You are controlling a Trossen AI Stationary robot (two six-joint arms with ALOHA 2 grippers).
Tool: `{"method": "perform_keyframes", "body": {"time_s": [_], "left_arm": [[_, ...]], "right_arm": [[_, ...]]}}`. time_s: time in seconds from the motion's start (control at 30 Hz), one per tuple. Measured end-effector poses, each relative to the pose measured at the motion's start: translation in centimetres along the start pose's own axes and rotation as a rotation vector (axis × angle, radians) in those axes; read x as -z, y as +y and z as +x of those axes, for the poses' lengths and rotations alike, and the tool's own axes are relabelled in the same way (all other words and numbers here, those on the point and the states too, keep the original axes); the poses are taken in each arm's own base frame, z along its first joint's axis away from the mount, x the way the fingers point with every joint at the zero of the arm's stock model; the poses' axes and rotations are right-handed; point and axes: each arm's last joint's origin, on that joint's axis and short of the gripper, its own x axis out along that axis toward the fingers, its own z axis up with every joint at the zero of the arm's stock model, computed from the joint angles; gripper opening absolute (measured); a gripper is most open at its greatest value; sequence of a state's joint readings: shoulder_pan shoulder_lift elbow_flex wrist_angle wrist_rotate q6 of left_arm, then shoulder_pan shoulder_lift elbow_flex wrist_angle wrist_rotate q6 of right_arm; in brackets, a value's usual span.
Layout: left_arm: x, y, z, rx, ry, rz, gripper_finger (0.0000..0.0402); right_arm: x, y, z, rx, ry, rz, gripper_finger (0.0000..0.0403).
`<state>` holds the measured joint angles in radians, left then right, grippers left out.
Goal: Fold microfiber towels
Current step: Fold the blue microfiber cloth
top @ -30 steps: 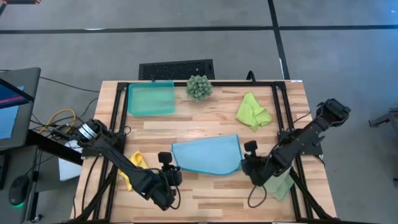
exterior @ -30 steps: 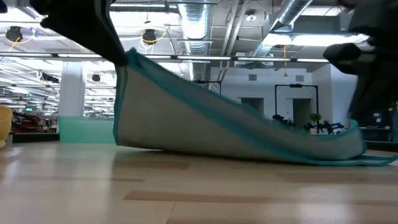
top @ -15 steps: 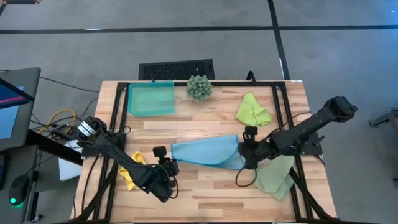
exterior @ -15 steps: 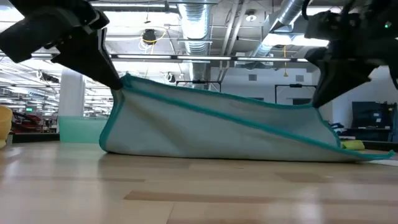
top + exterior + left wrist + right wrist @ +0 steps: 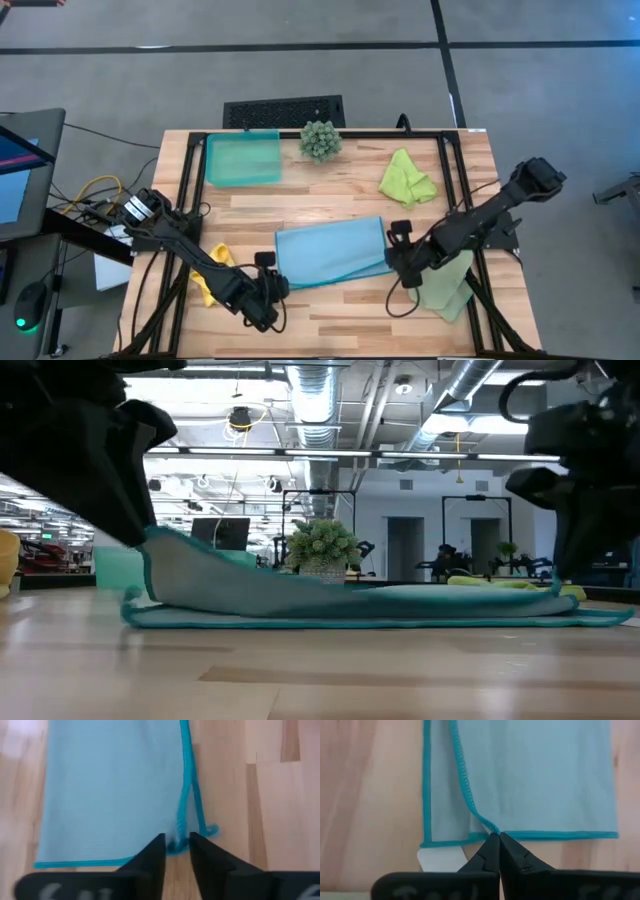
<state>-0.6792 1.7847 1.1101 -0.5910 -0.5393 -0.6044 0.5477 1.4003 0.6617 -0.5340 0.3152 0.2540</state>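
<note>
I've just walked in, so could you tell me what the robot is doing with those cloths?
Both arms are folding the blue towel at the table's middle. It now lies doubled over. The left gripper has its fingers slightly apart at one corner; the right gripper is shut on the other. The lime towel, yellow towel and sage towel lie unfolded nearby.

Left gripper [image 5: 272, 287] and right gripper [image 5: 392, 258] are sitting at opposite ends of the folded light blue towel [image 5: 330, 251], which is filling the gap between them. Beyond the left gripper's outer side, the yellow towel [image 5: 207, 275] is blocking. The sage towel [image 5: 444, 290] is lying just beside the right gripper. Bare table [image 5: 330, 195] is stretching ahead, toward tray [image 5: 242, 158], plant [image 5: 320, 140] and lime towel [image 5: 406, 179].
</note>
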Motion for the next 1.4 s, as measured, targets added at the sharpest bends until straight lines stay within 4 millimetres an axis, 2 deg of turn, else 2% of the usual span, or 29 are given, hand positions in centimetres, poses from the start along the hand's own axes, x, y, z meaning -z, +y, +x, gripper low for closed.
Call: {"method": "perform_keyframes", "body": {"time_s": [0.13,0.27,0.4,0.6,0.77,0.83,1.0,1.23,1.3,1.4], "left_arm": [[-0.4,-0.2,0.1,0.023,-0.029,0.012,0.0139],[-0.8,-0.4,0.0,0.030,-0.077,0.038,0.0166],[-0.6,-1.0,0.8,0.040,-0.075,0.096,0.0170],[0.4,-2.2,3.2,0.018,-0.026,0.160,0.0159],[0.3,-2.0,3.7,-0.055,-0.050,0.105,0.0144],[0.3,-1.8,3.4,-0.118,-0.057,0.109,0.0135],[0.1,-1.6,3.0,-0.147,-0.040,0.097,0.0105],[0.2,-1.6,2.9,-0.140,-0.016,0.056,0.0025],[0.0,-1.5,2.6,-0.151,-0.012,0.042,0.0007],[-0.6,-1.1,1.8,-0.253,-0.026,0.000,0.0003]], "right_arm": [[0.1,0.2,0.7,0.008,0.033,-0.012,0.0021],[0.2,0.3,0.9,0.011,0.043,-0.015,0.0018],[0.2,0.3,0.9,0.011,0.043,-0.015,0.0019],[0.1,0.3,0.8,0.009,0.036,-0.013,0.0020],[0.1,0.3,0.8,0.009,0.039,-0.014,0.0018],[0.1,0.3,0.8,0.009,0.039,-0.014,0.0019],[0.2,0.3,0.8,0.009,0.040,-0.015,0.0023],[0.1,0.2,0.8,0.021,0.036,-0.015,0.0017],[0.1,0.0,0.3,0.055,0.008,-0.011,0.0014],[-0.1,-0.6,-0.9,0.155,-0.065,0.004,0.0010]]}}
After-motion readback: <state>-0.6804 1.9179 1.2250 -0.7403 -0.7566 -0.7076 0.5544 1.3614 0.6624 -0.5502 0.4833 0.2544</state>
